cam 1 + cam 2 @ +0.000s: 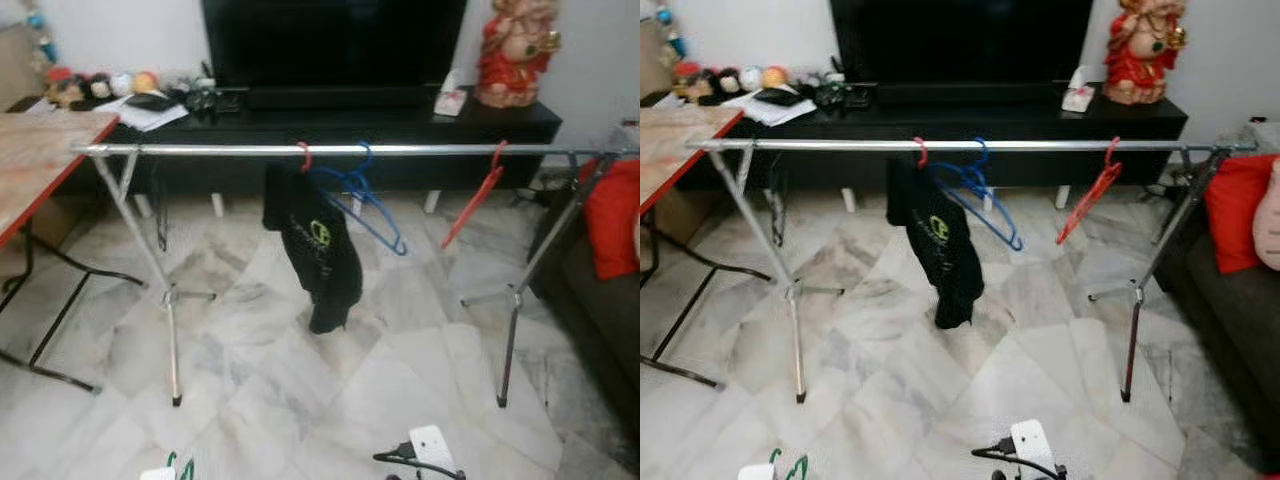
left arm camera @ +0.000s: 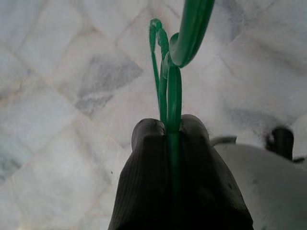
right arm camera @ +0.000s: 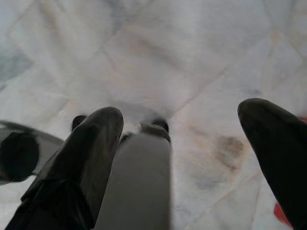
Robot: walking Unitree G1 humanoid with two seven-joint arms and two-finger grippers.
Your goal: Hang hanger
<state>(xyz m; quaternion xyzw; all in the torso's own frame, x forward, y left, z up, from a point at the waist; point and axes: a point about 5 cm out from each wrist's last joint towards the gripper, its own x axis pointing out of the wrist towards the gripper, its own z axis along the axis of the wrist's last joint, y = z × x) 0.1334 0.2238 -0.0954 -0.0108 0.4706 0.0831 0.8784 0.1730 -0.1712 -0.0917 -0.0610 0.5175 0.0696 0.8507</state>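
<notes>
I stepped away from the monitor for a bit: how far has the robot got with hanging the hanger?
Picked up: the left gripper is shut on the green hanger, held low over the marble floor. In hand: carrying it, the rack still ahead. Left: hooking it on the silver rail, which already holds a red hanger with a black shirt, a blue hanger and another red hanger. The right gripper is open.
</notes>
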